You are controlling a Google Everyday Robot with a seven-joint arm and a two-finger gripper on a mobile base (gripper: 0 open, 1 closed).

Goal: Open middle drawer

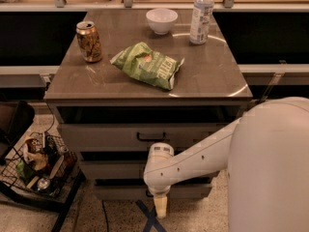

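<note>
The middle drawer [110,169] is the second grey-brown front of the cabinet, below the top drawer [96,136] with its dark handle [151,137]. It looks shut. My white arm's wrist [160,164] is in front of its centre and hides its handle. My gripper [161,207] points down at the floor, in front of the bottom drawer [120,191] and just below the middle one.
On the cabinet top [217,76] are a can [89,41], a green chip bag [147,65], a white bowl [161,20] and a water bottle [201,14]. A wire basket of clutter [36,164] stands on the floor at the left. Blue tape [147,216] marks the floor.
</note>
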